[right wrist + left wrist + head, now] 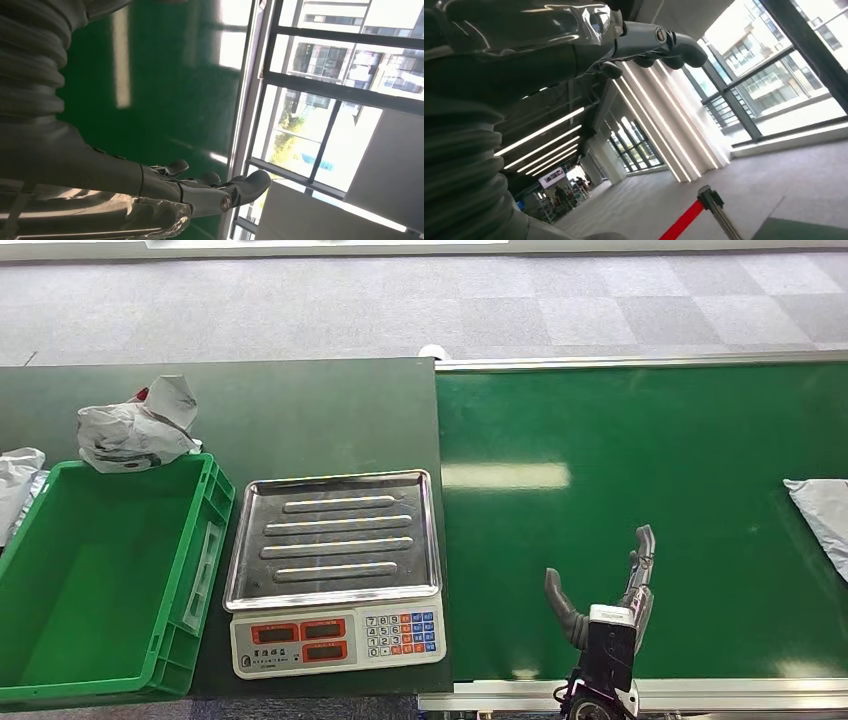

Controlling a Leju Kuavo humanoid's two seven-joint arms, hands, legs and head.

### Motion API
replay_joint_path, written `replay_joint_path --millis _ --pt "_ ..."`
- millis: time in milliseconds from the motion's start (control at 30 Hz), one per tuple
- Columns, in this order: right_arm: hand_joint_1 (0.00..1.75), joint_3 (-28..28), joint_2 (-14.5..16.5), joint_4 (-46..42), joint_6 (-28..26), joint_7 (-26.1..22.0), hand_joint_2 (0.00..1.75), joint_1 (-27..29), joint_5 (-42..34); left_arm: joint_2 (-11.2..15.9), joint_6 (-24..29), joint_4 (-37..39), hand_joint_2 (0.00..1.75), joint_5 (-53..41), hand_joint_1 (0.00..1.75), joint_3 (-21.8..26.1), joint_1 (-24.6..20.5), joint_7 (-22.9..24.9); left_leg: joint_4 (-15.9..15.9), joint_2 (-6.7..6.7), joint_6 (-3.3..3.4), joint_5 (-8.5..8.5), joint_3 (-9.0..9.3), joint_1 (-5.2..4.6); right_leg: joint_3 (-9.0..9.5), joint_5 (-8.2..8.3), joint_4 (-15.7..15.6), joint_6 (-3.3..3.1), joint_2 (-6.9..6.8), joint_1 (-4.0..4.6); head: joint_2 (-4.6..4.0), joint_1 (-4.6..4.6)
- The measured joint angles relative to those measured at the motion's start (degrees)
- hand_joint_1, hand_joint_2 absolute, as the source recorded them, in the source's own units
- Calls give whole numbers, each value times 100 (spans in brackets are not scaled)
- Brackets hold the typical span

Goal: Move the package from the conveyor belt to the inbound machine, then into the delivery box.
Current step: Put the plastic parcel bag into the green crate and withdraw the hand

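Over the green conveyor belt (640, 520) my right hand (610, 600) waits with fingers (643, 550) apart and empty, and the package (822, 510) sits far off at the edge, so I might grab too soon and miss it.

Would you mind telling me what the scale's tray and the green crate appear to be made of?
The scale's tray looks like polished stainless steel: silvery, reflective, with pressed ridges. The green crate seems to be moulded plastic: uniform glossy colour, ribbed walls and a thick rim.
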Motion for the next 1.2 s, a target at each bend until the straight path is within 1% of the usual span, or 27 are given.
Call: replay_joint_path --millis 67,200,267,367,433,567,600,633,667,700,733,800,867,933,967,1000,1033,1100,1133,1167,1200 --pt "0 -2 5 1 0 0 175 0 23 -34 318 163 175 28 0 -59 1 147 0 -2 0 0 0 0 0 0 0 0 0 0 0 0" --pt "0 -5 9 1 -1 3 175 0 40 -109 491 383 175 88 0 -156 8 188 0 -1 0 0 -1 0 -1 0 0 0 -1 0 0 -1" --pt "0 -11 9 1 -8 18 175 2 42 -214 694 474 175 294 0 -105 57 173 0 -5 0 0 -1 -1 -1 0 0 0 -8 -1 0 0" --pt "0 -22 9 -1 -27 44 175 7 43 -473 1272 576 175 621 0 214 234 223 1 -27 0 2 -1 -2 8 -1 -1 1 -30 -2 0 2" --pt "0 -26 12 -2 -40 55 175 13 46 -610 1511 584 175 643 0 460 346 317 1 -23 0 2 0 -3 11 0 -1 1 -27 -3 0 2" --pt "0 -33 24 -1 -64 73 175 49 48 -721 1367 504 175 621 0 840 519 331 1 1 0 1 3 -4 2 3 -1 -1 -3 -3 0 -1" --pt "0 -36 24 -1 -64 74 175 56 47 -752 1368 473 175 704 0 930 581 251 1 0 0 1 3 -3 -2 3 -2 -1 -4 -3 0 -1" --pt "0 -42 25 -2 -64 74 175 63 45 -802 1472 414 175 922 0 1064 704 70 2 -6 -1 2 5 -4 -6 2 -3 -1 -9 -4 0 -2" --pt "0 -51 27 -8 -64 75 175 76 44 -893 1707 280 175 1296 0 1269 937 -211 2 -17 -1 2 8 -6 -5 -2 -4 1 -19 -7 0 -4" --pt "0 -63 33 -22 -65 77 175 97 48 -1064 2099 8 175 1824 0 1589 1327 -580 3 -38 -1 2 14 -11 4 -10 -5 4 -38 -13 0 -6" --pt "0 -73 43 -41 -68 80 175 118 55 -1270 2578 -379 175 2409 0 1991 1848 -990 2 -59 0 1 23 -17 17 -20 -6 7 -55 -19 0 -5" --pt "0 -85 77 -78 -84 85 175 144 79 -1791 3516 -1386 175 3351 0 2827 3095 -1721 -1 -57 -2 -7 39 -31 44 -27 -5 9 -52 -32 0 3" --pt "0 -93 102 -97 -125 89 175 180 91 -2236 4178 -2344 175 3610 0 3395 4303 -2222 -3 32 -3 -30 59 -44 44 -17 -4 9 32 -45 0 0" --pt "0 -118 105 -118 -178 90 175 247 96 -2628 4562 -3169 175 3540 0 3706 5326 -2468 -2 105 5 -50 72 -49 34 -11 -4 12 103 -51 0 -10" --pt "0 -133 103 -126 -195 88 175 270 99 -2814 4559 -3530 175 3608 0 3814 5717 -2453 -1 115 8 -54 72 -49 31 -12 -4 13 113 -51 0 -13" --pt "0 -144 103 -131 -202 85 175 281 98 -2969 4378 -3811 175 3808 0 3898 6029 -2324 -1 112 11 -57 70 -49 29 -14 -5 17 113 -51 0 -13" --pt "0 -152 102 -132 -203 81 175 281 91 -3087 4037 -4029 175 4109 0 3991 6265 -2125 0 105 12 -59 67 -49 29 -16 -6 20 109 -51 0 -14" --pt "0 -161 101 -119 -200 77 175 268 63 -3214 3112 -4253 175 4807 0 4205 6592 -1874 -1 86 12 -59 63 -47 31 -21 -7 24 96 -49 0 -16" --pt "0 -163 99 -105 -197 74 175 257 50 -3261 2659 -4311 175 5123 0 4326 6739 -1896 -1 80 12 -59 62 -45 31 -21 -6 24 90 -47 0 -17" --pt "0 -162 99 -89 -195 69 175 246 39 -3326 2321 -4365 175 5377 0 4447 6897 -2019 -1 77 12 -59 62 -43 32 -22 -6 23 87 -44 0 -17" --pt "0 -161 98 -74 -193 63 175 236 31 -3395 2103 -4417 175 5554 0 4548 7034 -2151 -1 75 11 -59 62 -41 32 -22 -6 23 86 -42 0 -16"
